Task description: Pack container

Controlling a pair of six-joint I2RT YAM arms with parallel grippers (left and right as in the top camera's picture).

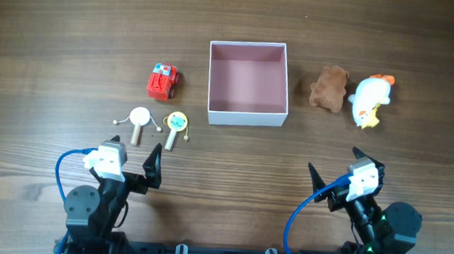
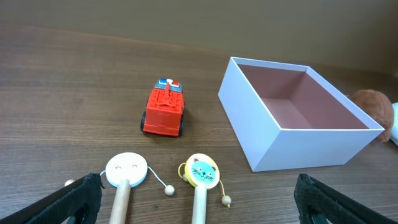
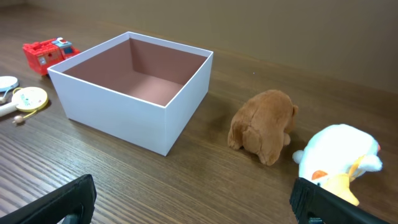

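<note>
The container (image 1: 245,116) is a square white box with a pink inside, empty, at the table's middle back; it also shows in the left wrist view (image 2: 311,149) and the right wrist view (image 3: 124,109). Left of it lie a red toy truck (image 1: 163,82) (image 2: 165,111), a white rattle drum (image 1: 139,119) (image 2: 126,170) and a yellow cat-face rattle drum (image 1: 177,124) (image 2: 201,172). Right of it lie a brown plush (image 1: 329,88) (image 3: 262,124) and a white-and-yellow plush duck (image 1: 371,99) (image 3: 339,158). My left gripper (image 1: 132,162) (image 2: 198,208) is open and empty, just short of the drums. My right gripper (image 1: 337,173) (image 3: 193,208) is open and empty, short of the plushes.
The wooden table (image 1: 58,27) carries nothing else. Blue cables loop at both arm bases near the front edge (image 1: 64,164).
</note>
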